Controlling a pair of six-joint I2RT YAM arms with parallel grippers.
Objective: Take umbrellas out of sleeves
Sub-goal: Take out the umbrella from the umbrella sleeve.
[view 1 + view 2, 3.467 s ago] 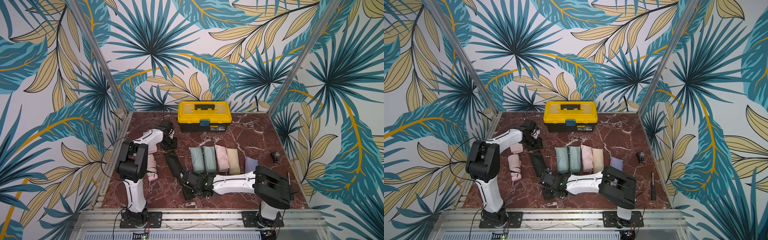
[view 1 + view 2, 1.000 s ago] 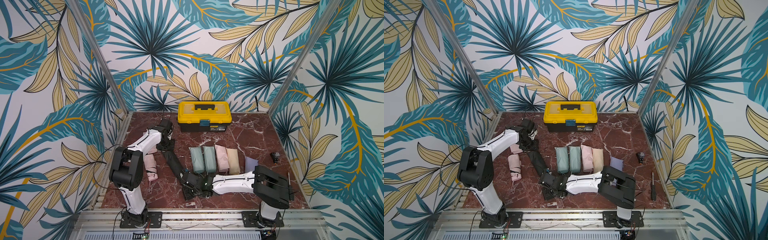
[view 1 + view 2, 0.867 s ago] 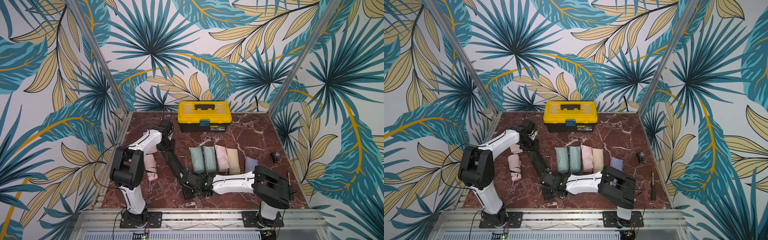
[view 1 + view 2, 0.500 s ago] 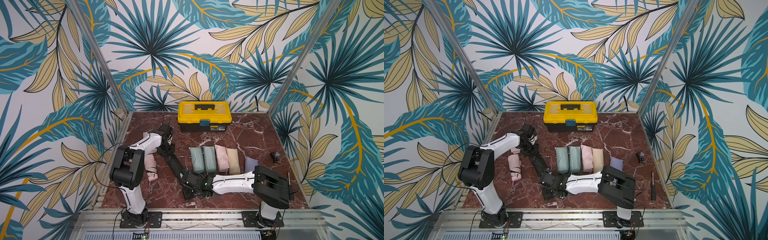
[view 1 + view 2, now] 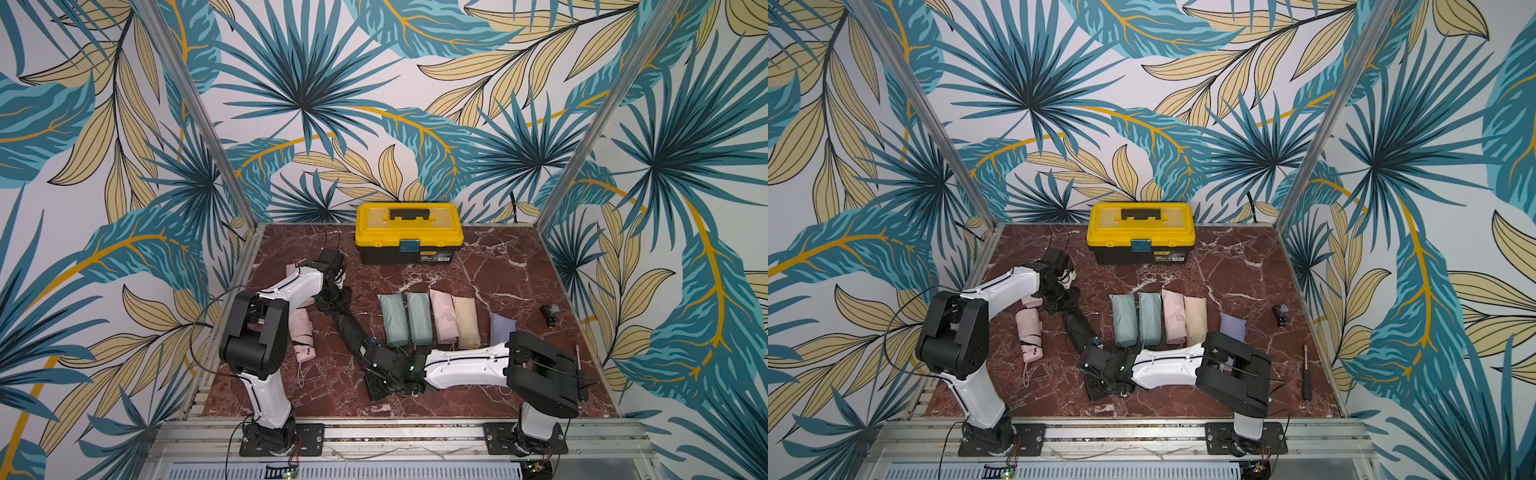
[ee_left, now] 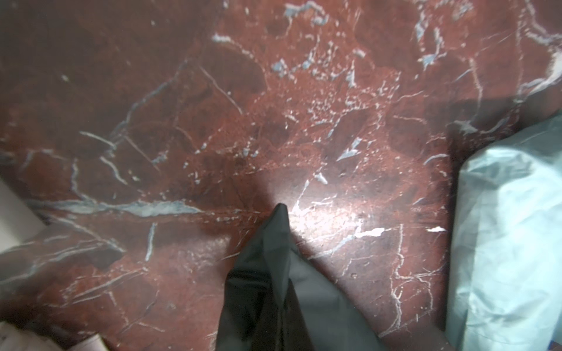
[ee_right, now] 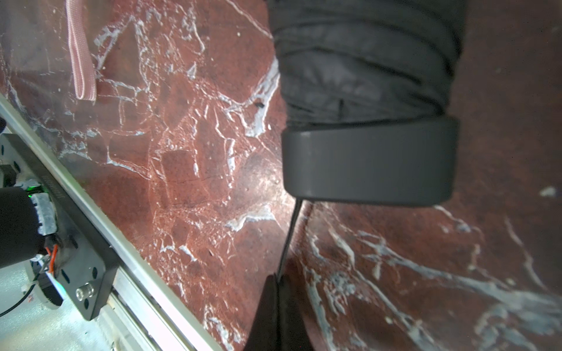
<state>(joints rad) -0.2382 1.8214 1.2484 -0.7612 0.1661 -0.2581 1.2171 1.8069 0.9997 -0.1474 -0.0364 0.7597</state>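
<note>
Sleeve tip (image 6: 273,273) in left pincer (image 5: 332,301), umbrella loop (image 7: 290,234) seemingly in right pincer (image 7: 277,285)

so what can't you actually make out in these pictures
- Left gripper: tips under its own wrist in both top views, behind the black sleeve in the left wrist view.
- Lilac sleeve: near end under the right arm, top views.
- Small black object near the right wall: too small to name.
- Black umbrella: canopy cut off by the right wrist view's edge.

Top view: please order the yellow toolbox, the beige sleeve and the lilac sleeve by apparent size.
1. yellow toolbox
2. beige sleeve
3. lilac sleeve, less sure: the right arm hides part of it.
</note>
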